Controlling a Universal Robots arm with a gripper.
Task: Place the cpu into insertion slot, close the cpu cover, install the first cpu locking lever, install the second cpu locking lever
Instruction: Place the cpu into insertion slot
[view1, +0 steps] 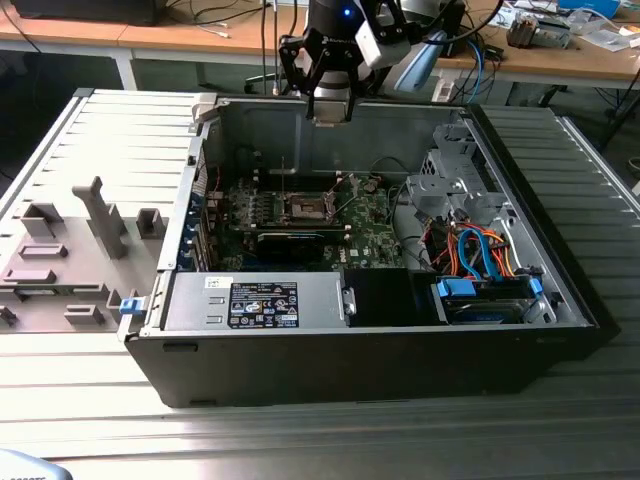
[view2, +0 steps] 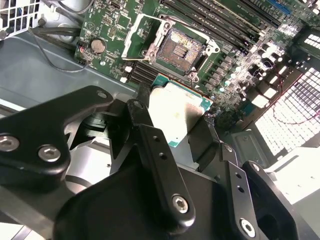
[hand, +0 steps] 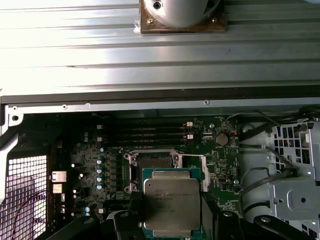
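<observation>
My gripper (view1: 328, 105) hangs above the far wall of the open computer case (view1: 560, 290), high over the green motherboard (view1: 370, 215). It is shut on the cpu (view2: 177, 112), a flat square chip with a silver-grey top, whose two side edges sit between the black fingers (view2: 140, 120). In the first wrist view the cpu (hand: 172, 200) hovers just in front of the insertion slot (hand: 150, 161) and overlaps its near edge. The insertion slot (view2: 181, 47) lies bare, with dark contacts showing. Beside it the cpu cover (view2: 136, 35) is swung open to one side.
A row of long memory slots (hand: 145, 132) runs beside the socket. Inside the case are a long black card (view1: 290, 240), a labelled power supply (view1: 262, 303), a metal drive cage (view1: 455, 180) and orange and blue cables (view1: 480, 255). A grey fixture tray (view1: 70, 250) lies at the exterior view's left.
</observation>
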